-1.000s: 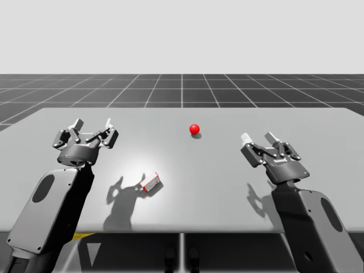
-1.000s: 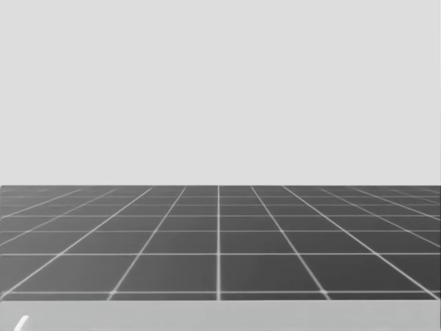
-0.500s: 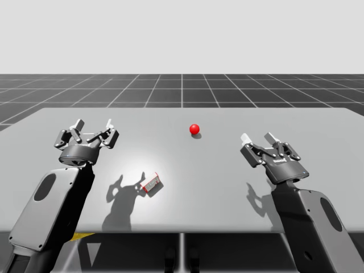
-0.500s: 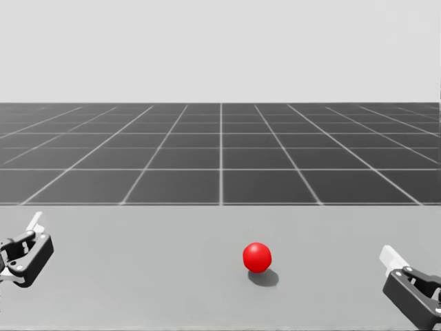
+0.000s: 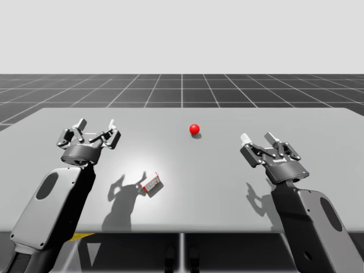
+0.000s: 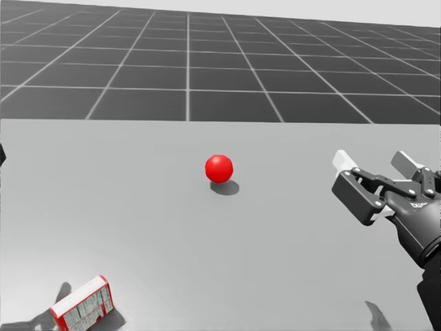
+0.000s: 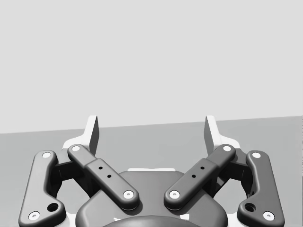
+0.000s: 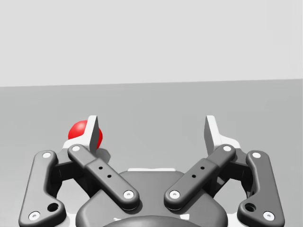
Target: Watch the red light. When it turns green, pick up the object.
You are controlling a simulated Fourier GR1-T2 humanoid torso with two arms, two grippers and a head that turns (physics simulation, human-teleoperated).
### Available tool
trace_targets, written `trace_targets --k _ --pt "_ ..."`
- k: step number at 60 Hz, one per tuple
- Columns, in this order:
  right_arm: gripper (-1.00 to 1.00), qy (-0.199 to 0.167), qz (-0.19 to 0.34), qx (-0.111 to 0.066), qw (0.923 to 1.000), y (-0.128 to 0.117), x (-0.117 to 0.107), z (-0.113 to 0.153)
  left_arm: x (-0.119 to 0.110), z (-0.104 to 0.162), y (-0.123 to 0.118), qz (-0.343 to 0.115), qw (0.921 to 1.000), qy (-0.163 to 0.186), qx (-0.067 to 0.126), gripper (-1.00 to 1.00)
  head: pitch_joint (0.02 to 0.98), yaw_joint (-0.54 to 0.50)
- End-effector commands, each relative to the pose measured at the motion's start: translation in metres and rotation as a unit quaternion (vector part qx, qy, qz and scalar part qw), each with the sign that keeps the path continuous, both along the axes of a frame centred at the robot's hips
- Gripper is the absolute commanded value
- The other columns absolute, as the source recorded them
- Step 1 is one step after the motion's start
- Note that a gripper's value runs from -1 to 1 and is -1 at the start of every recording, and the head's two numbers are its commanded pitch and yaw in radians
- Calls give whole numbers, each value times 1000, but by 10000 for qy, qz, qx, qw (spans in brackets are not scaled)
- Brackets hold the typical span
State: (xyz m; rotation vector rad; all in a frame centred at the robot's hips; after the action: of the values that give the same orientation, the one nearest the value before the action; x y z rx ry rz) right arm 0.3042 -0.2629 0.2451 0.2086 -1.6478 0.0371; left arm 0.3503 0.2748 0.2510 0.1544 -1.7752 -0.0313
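The light is a small red ball [image 5: 194, 129] [image 6: 218, 168] resting on the grey table [image 5: 227, 170] toward the back centre. A small red and white box [image 5: 151, 183] [image 6: 83, 305] lies tilted on the table's front left part. My left gripper [image 5: 95, 128] [image 7: 151, 132] hovers open to the box's left and farther back, nothing between its fingers. My right gripper [image 5: 259, 139] [image 6: 375, 163] [image 8: 151, 132] is open over the table's right side. In the right wrist view the red ball [image 8: 79, 131] shows ahead, partly behind one fingertip.
Beyond the table's far edge [image 5: 182, 108] lies a dark gridded floor [image 5: 182, 88]. The arms' shadows [image 5: 125, 196] fall on the tabletop near the box. The ball and the box lie between the two grippers.
My head has turned downward, bringing the ball, the box and my right gripper into the head view. The left gripper has shifted slightly; the ball stays red and the box has not moved.
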Motion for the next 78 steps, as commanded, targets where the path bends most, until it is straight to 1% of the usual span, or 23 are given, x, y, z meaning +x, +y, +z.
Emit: trace_targets --k 1,49,78 --pt "-1000 -5 9 -13 10000 0 0 0 1 -1 -1 -30 10000 -6 26 -1000 585 -104" --pt "-1000 -10 6 -54 10000 2 -1 1 -3 0 -6 -34 10000 -6 32 -1000 583 -103" --pt "-1000 -12 -8 -45 10000 1 -2 1 -4 0 -7 -41 10000 -10 44 -1000 581 -105"
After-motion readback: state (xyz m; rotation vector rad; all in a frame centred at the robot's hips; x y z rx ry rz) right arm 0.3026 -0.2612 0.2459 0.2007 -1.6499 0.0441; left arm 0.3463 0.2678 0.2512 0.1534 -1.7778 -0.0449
